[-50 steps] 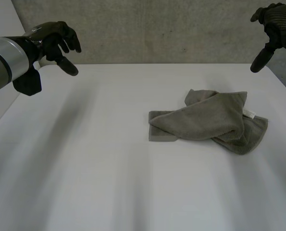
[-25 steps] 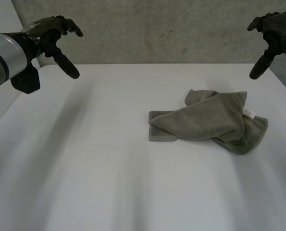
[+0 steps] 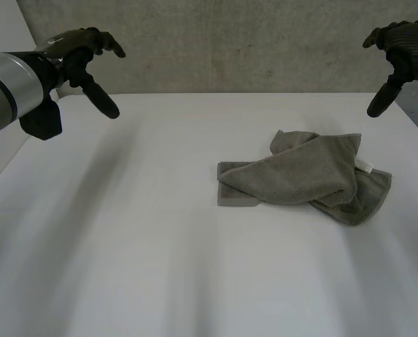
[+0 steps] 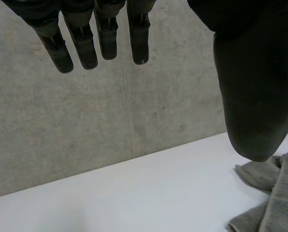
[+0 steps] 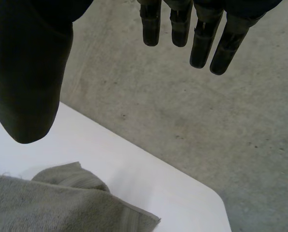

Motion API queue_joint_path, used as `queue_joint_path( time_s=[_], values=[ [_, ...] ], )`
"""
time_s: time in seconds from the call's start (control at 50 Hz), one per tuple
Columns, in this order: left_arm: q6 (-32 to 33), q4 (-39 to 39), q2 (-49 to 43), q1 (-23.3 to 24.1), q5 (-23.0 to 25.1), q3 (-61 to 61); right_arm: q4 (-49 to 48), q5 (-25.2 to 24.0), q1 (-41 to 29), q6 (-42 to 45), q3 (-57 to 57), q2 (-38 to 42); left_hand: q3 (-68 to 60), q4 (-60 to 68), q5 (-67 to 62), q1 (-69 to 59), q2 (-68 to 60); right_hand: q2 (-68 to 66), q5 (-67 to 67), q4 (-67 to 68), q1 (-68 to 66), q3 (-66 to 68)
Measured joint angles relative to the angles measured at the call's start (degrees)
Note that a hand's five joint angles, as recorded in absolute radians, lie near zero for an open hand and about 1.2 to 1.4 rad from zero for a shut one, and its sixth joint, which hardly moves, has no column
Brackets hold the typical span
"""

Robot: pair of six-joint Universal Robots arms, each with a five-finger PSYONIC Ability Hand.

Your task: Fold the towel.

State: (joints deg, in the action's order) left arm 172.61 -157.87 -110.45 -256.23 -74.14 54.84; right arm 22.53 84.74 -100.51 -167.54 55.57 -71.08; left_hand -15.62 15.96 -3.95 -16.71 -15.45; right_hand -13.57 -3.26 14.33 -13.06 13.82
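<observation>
L hand [image 3: 75, 55], R hand [image 3: 404, 43] splayed, well off towel [image 3: 300, 177]; wall [image 3: 230, 42] behind

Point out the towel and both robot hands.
towel [image 3: 300, 177]: head view, middle of its rumpled top layer.
left robot hand [image 3: 74, 55]: head view, the hand's body above the thumb.
right robot hand [image 3: 405, 50]: head view, the hand's body above the thumb.

Towel [image 4: 283, 195] half outside both wrist views
</observation>
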Motion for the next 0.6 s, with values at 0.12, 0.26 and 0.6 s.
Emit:
queue_joint_path(
  time_s=[0.12, 0.26, 0.6],
  values=[
    [0.1, -1.5, 0.0, 1.8, 0.3, 1.6, 0.7, -3.7, 0.5, 5.5, -0.1, 5.1, 0.0, 0.0, 0.0, 0.0, 0.0, 0.0, 0.0, 0.0, 0.0, 0.0],
    [0.1, -3.8, 0.1, 3.0, 0.3, 3.2, 4.3, -6.3, 0.9, 14.4, -0.7, 16.1, 0.0, 0.0, 0.0, 0.0, 0.0, 0.0, 0.0, 0.0, 0.0, 0.0],
    [0.1, -5.5, -0.3, 3.4, 0.0, 4.0, -1.3, -12.6, -4.5, 11.3, 4.0, 21.0, 0.0, 0.0, 0.0, 0.0, 0.0, -59.3, -60.8, 62.0, -61.4, 59.2]
  ],
)
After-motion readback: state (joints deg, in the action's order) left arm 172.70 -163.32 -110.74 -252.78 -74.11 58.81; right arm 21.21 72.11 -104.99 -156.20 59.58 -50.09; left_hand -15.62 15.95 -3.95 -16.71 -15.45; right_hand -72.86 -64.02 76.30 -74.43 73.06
